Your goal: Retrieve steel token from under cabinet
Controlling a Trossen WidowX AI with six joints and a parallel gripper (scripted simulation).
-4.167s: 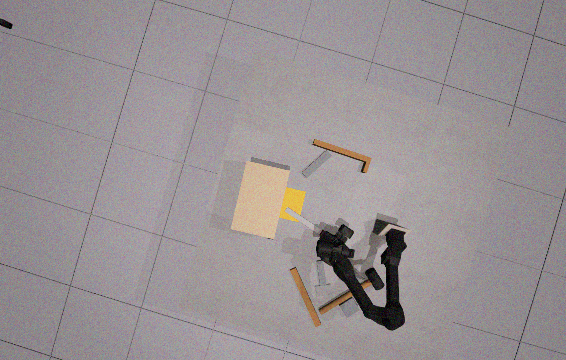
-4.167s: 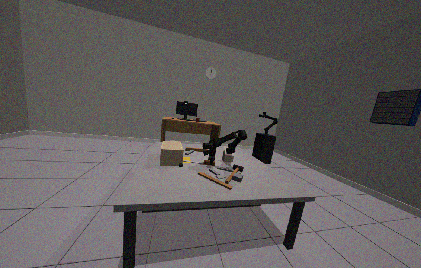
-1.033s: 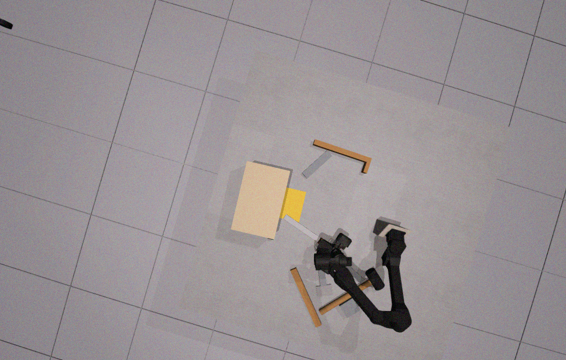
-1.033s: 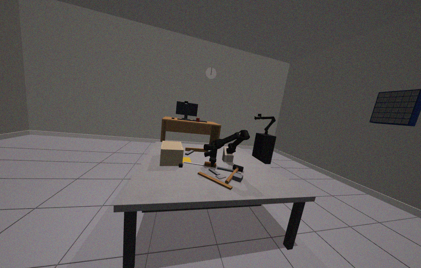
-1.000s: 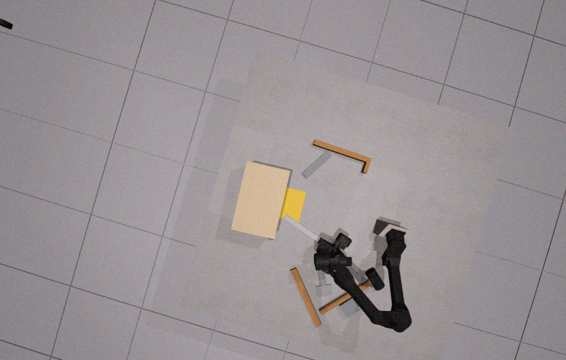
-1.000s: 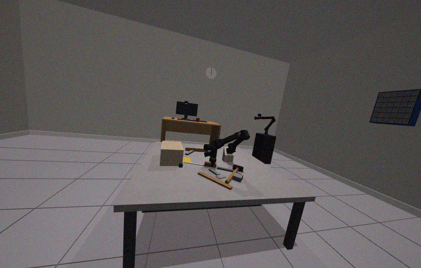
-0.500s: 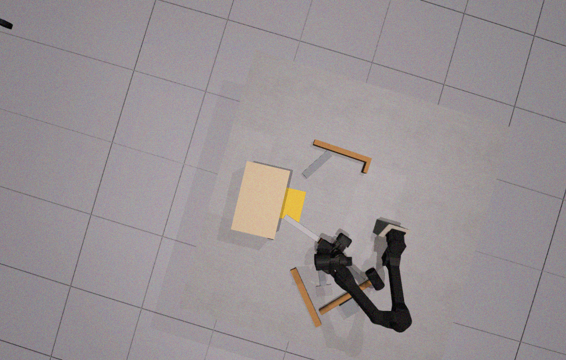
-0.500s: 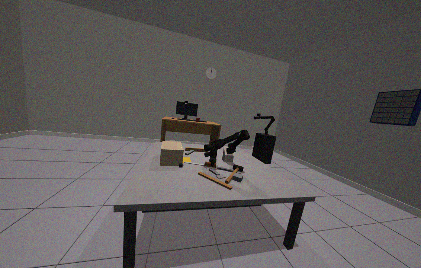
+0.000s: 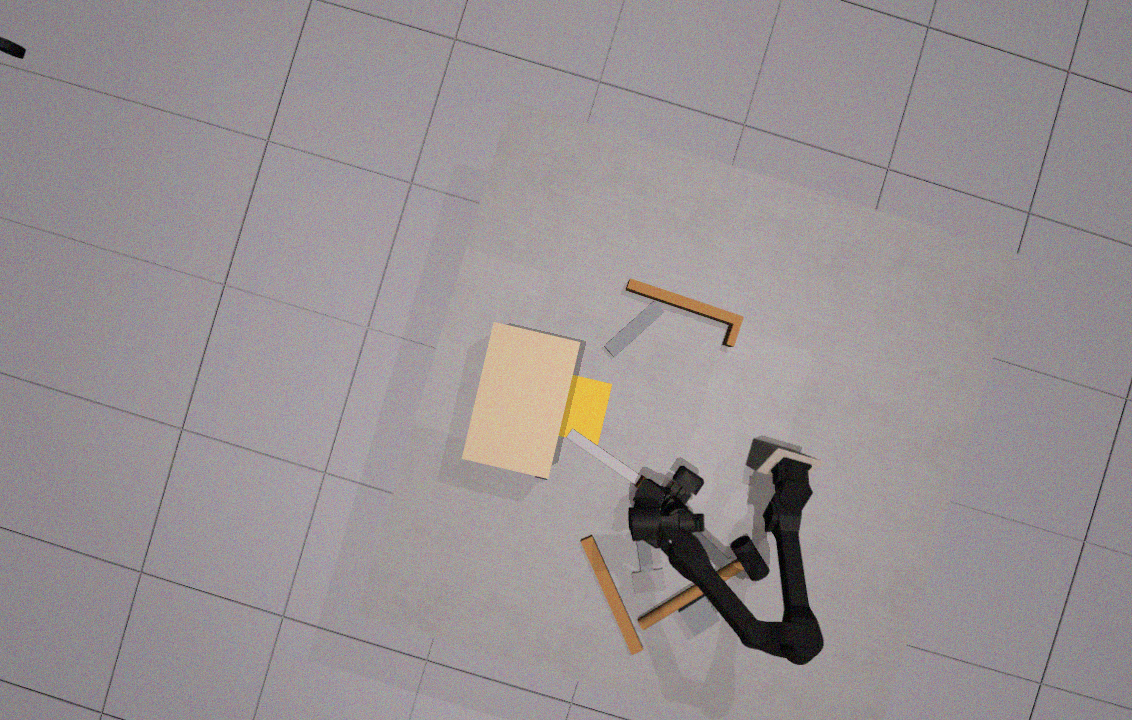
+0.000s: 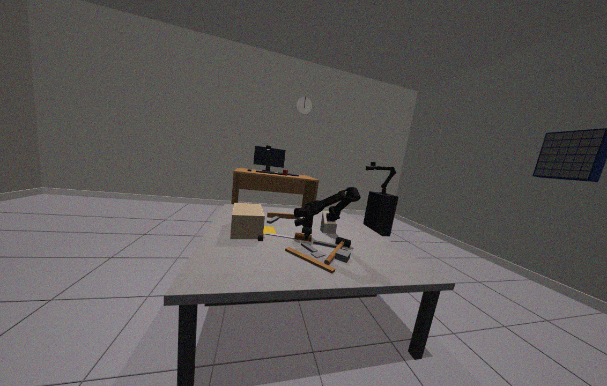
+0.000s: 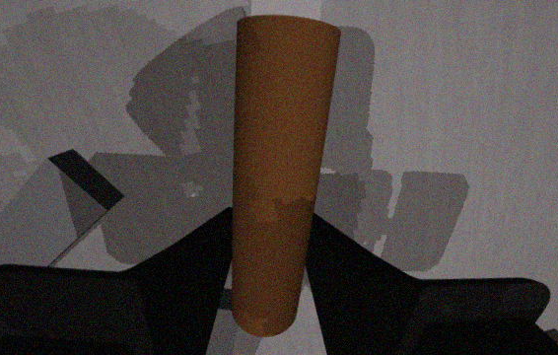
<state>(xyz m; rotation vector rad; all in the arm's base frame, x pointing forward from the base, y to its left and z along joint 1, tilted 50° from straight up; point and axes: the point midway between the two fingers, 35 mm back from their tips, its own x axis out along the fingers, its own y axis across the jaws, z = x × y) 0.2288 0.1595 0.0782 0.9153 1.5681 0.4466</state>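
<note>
The steel token is not visible in any view. The pale cabinet [image 9: 521,400] [image 10: 248,225] stands on the table. The yellow marked area [image 9: 591,407] [image 10: 270,230] lies in front of it, partly hidden by the cabinet in the top view. My gripper [image 9: 642,484] [image 10: 306,235] [image 11: 269,217] points down and is shut on the round wooden handle [image 10: 298,236] [image 11: 284,99] of a tool. The tool's thin pale blade [image 9: 606,456] [image 10: 279,235] reaches toward the cabinet; its visible end is at the near corner of the yellow area. Whether the tip touches anything is unclear.
A small black block [image 10: 260,238] is by the cabinet's near corner. An orange L-shaped stick [image 9: 686,301] and grey bar [image 9: 633,329] lie on the far side. A straight orange stick [image 9: 612,595] [image 10: 309,260], a mallet [image 9: 750,557] [image 10: 342,242] and a grey block [image 10: 342,255] lie on the near side.
</note>
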